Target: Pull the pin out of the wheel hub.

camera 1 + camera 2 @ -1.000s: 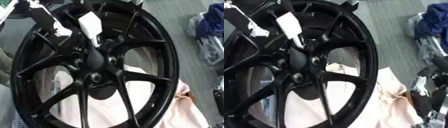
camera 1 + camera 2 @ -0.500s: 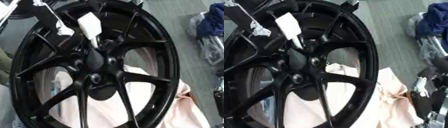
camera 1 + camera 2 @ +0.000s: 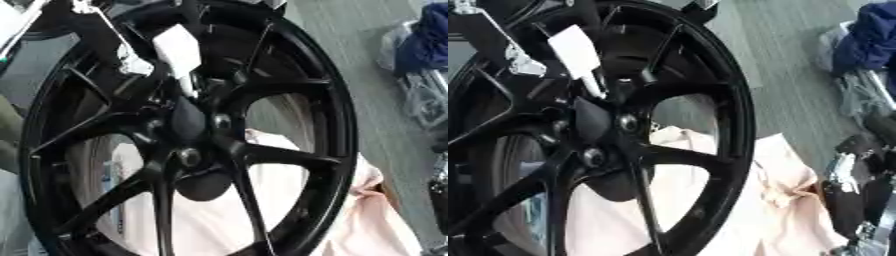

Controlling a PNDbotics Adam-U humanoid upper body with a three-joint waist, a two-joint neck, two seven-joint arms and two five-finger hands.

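A: Left hand [image 3: 131,62] pose?

B: The arm comes in from the upper left corner, over the rim of the wheel [image 3: 339,125], and reaches down into the spokes. A silver joint shows; the rest is black on black. I can't tell whether the hand is open or closed on anything.

A: Pin?

B: The pin [image 3: 179,52] has a white flat head just right of that silver joint, touching it or nearly so. A thin stem runs down and away from the hand into the hub [image 3: 188,120]. It is tilted, with the head leaning up-left.

A: Right hand?

B: The right hand [image 3: 859,200] is far off at the lower right, well apart from the wheel. Its fingers [image 3: 835,210] look straight and hold nothing.

A: Edges, room?

B: It's tight around the left hand, with spokes on both sides and the rim behind it. The gaps between spokes open wider below and right of the hand. Past the rim on the right is bare grey floor [image 3: 367,60]. A pink cloth [image 3: 789,185] lies under the wheel and spills out toward the right hand. A blue bundle [image 3: 868,35] and clear bags [image 3: 859,95] sit far right, just above the right hand and well away from the left.
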